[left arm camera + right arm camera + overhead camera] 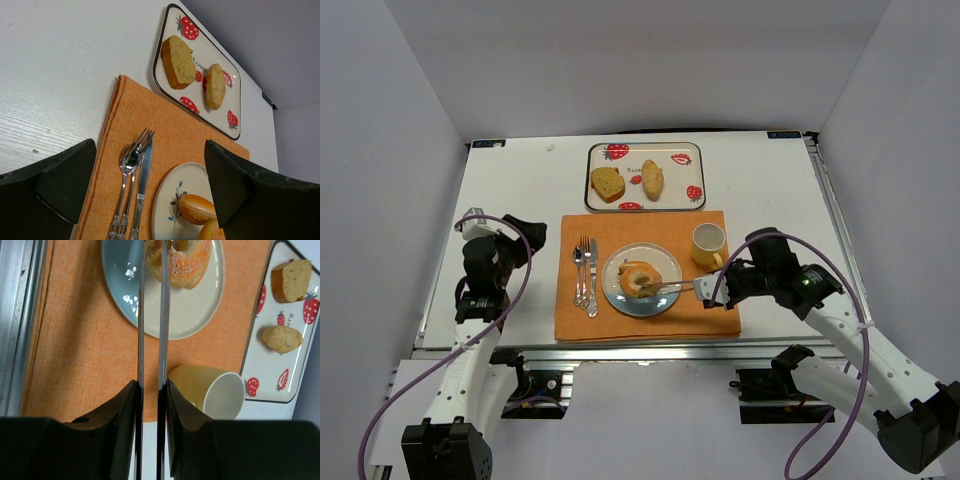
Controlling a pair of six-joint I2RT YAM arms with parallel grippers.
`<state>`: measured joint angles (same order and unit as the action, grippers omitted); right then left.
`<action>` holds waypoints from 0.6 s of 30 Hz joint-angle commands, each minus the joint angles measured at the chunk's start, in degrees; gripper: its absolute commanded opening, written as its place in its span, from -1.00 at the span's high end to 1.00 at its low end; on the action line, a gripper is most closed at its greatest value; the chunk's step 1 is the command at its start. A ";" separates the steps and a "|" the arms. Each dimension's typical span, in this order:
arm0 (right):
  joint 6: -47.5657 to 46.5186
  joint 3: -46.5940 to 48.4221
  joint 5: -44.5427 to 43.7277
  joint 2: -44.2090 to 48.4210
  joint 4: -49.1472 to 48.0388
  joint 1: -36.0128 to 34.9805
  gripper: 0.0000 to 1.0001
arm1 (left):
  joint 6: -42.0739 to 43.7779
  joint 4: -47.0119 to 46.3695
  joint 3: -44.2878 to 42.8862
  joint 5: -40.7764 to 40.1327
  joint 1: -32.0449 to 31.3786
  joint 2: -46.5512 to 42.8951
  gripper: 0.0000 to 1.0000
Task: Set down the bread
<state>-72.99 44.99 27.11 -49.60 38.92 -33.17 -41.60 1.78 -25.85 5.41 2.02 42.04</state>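
Observation:
A sesame bagel (pixel 640 277) lies on the blue-and-white plate (pixel 620 300) on the orange placemat (pixel 650 320). My right gripper (pixel 705 295) is shut on metal tongs (pixel 680 288), whose two blades (pixel 141 315) run out over the plate to the bagel (pixel 182 262). Their tips are cut off at the top of the right wrist view. The gripper (pixel 151 385) itself sits over the mat's right edge. My left gripper (pixel 523 240) is open and empty, left of the mat. Its view shows the fork, spoon and knife between the fingers (pixel 65 180).
A strawberry tray (pixel 695 150) at the back holds a bread slice (pixel 608 184) and a small bun (pixel 652 180). A yellow cup (pixel 708 243) stands on the mat right of the plate. Fork, spoon and knife (pixel 585 275) lie left of it.

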 commanded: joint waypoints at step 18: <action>-8.48 -5.79 -1.63 1.79 -2.97 -0.23 0.12 | -0.85 2.26 0.27 0.04 -0.26 -3.81 -0.96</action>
<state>-80.31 39.94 25.17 -48.66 37.39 -33.17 -42.11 3.51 -25.85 5.39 2.02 39.46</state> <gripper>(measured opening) 0.439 0.978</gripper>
